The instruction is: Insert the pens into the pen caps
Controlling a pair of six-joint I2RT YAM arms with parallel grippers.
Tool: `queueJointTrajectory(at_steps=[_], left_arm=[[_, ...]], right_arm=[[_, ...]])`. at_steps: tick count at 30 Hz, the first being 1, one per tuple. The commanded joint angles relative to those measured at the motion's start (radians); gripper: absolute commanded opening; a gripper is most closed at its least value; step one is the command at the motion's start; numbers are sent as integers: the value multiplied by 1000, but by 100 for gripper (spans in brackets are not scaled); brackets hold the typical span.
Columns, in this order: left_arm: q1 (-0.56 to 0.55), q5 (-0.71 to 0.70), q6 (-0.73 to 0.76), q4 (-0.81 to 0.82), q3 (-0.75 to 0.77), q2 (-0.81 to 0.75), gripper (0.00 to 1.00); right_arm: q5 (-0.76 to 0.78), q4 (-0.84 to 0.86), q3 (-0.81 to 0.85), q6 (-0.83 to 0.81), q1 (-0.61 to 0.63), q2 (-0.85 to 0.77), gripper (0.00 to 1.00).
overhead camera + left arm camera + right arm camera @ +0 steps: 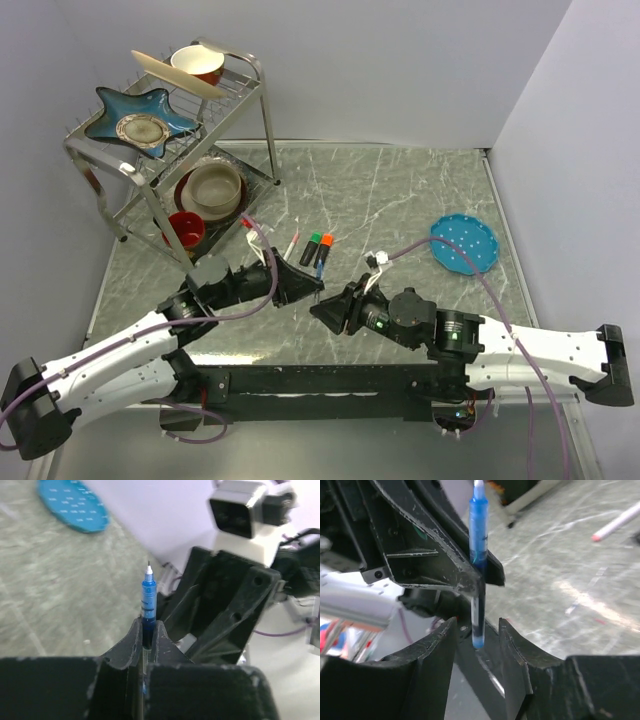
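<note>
Print on barrel of blue ballpoint: too blurred to read. Sits pinched in left gripper, fingers clamped tight on it, writing tip poking out beyond them. Reaches with its other end in between fingers of right gripper, spread apart, clear of barrel on both sides. At 12 o'clock from both, flat on table: green-capped marker, orange-capped marker, white-pink stick pen. At 2 o'clock, blue plate; at 10 o'clock, wire dish rack holding beige bowl.
</note>
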Motion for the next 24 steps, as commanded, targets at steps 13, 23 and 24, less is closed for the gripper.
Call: queueJointTrajectory(at_steps=[13,23,24], left_arm=[[1,-205,337,-344,119,-232,1],[2,-200,389,-451,165,-157,1],[2,-177,398,-468,174,-158,1]], right_arm=[[2,-356,260,-271,-681,221,48],[-193,-409,461,-417,-984,668,56],[-219,-426,501,-428,-999,702,56]])
